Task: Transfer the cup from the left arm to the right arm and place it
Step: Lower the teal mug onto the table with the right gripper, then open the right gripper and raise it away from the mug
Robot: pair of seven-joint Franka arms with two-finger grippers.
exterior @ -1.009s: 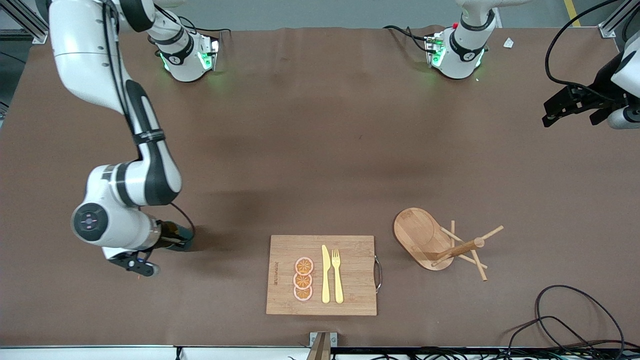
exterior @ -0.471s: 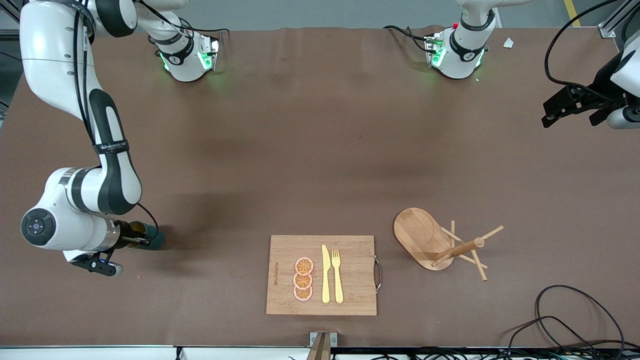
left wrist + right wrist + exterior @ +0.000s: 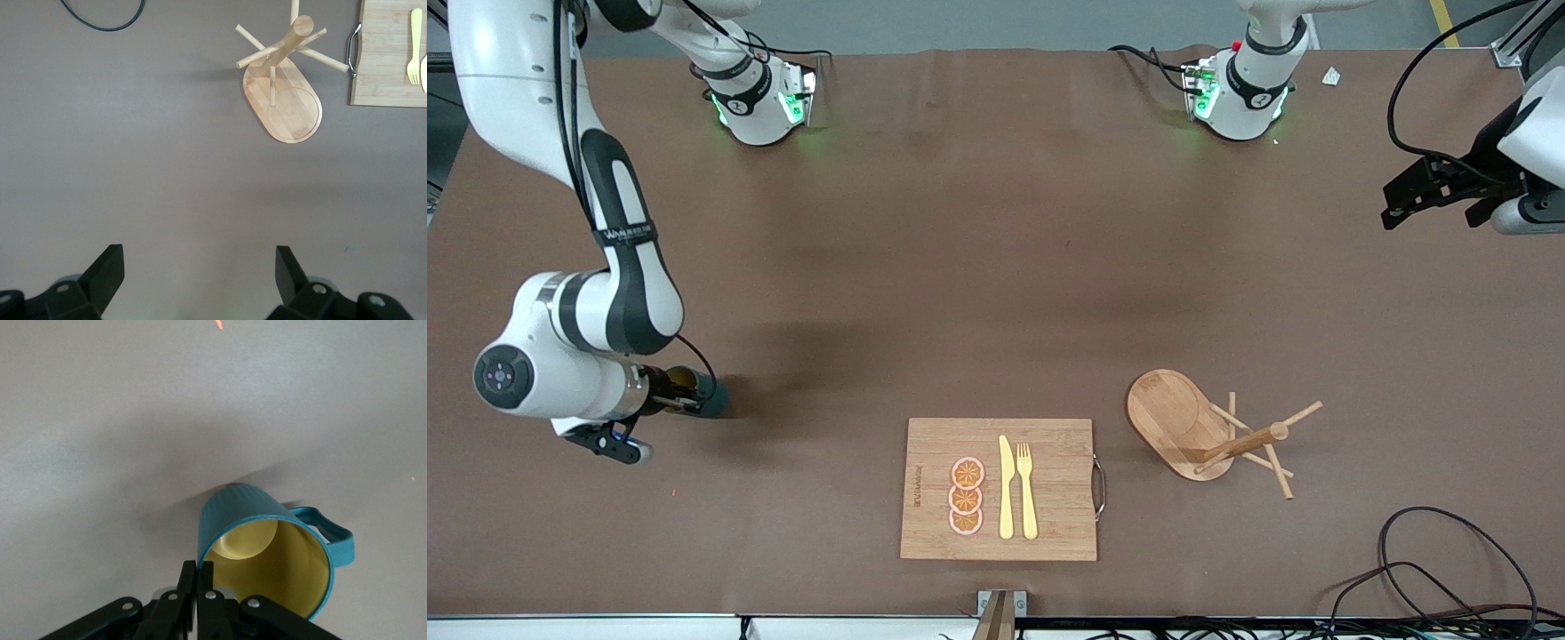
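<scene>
While the right end effector (image 3: 680, 397) pinches the rim of the cup (image 3: 698, 397) at the right arm's end of the desk (image 3: 978, 267), the grasp looks complete and what remains is the placing. In the right wrist view the fingers (image 3: 197, 587) press together on the thin wall, one inside and one outside, and the cup (image 3: 267, 553) tilts with its mouth toward the camera and its base very near the surface — whether touching, I cannot tell. A good finish would level the cup so the flat base lands first, then let go only once it sits squarely; a rim pinch lets a mug pivot, so slow motion helps.

Its ribbed teal outside looks smooth and hard, the inside a matte yellow, with a small loop handle at one side.

Farther along lie a bamboo cutting board (image 3: 925, 444) with orange slices (image 3: 966, 496), a yellow knife (image 3: 1006, 489) and fork (image 3: 1027, 489), then a wooden mug tree (image 3: 1218, 436). Over the desk's other end the left end effector (image 3: 200, 273) waits, spread wide and empty.
</scene>
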